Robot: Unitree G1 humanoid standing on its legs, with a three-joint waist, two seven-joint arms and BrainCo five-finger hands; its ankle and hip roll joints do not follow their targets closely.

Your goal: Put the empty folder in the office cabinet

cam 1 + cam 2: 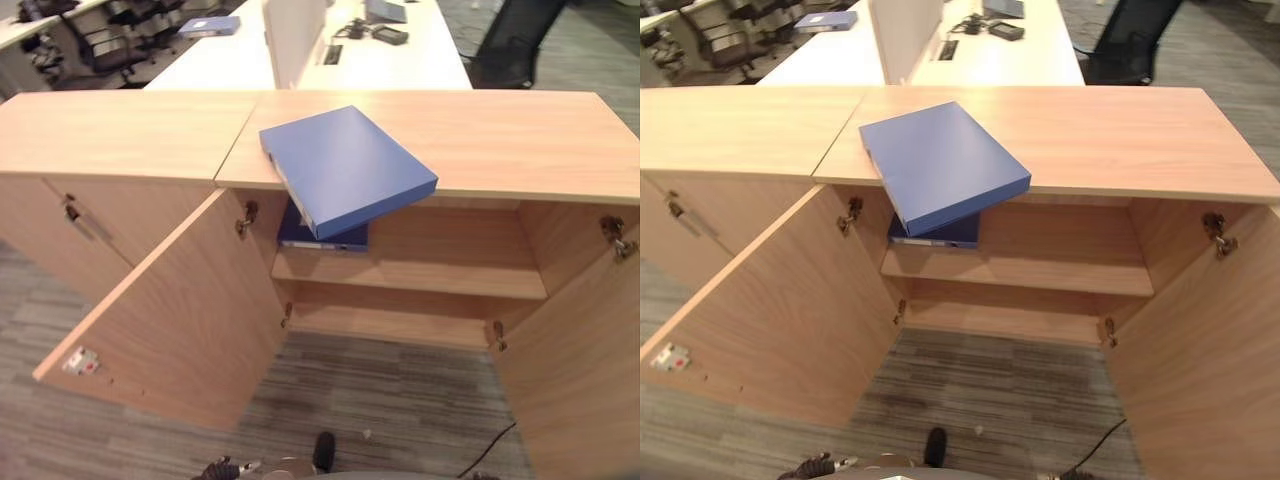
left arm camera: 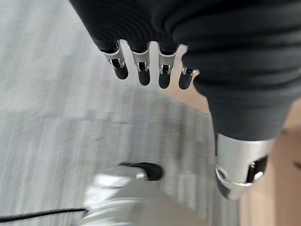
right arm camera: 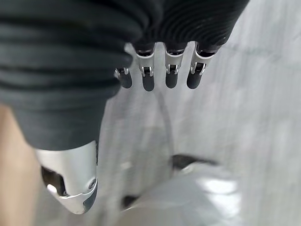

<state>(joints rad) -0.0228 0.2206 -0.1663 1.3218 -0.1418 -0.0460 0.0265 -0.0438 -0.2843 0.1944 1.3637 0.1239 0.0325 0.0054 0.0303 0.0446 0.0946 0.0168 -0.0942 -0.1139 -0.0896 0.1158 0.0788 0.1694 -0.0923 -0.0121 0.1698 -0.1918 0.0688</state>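
We see the wooden office cabinet (image 1: pixel 520 140) with both doors swung wide, the left door (image 1: pixel 170 320) and the right door (image 1: pixel 585 370) flanking an open bay with a shelf (image 1: pixel 440 275). A second, darker blue folder (image 1: pixel 325 237) lies flat on that shelf at its left end. Behind the cabinet stands a white desk (image 1: pixel 230 60) carrying another blue folder (image 1: pixel 210 25). The blue folder (image 1: pixel 345 168) lies flat on the cabinet top, its long axis running diagonally from back left to front right, its near corner overhanging the front edge directly above the folder on the shelf. The wrist views add what the head views lack: our left hand (image 2: pixel 141 61) and right hand (image 3: pixel 160 66) hang over grey carpet (image 2: pixel 51 117), fingers straight and relaxed, holding nothing.
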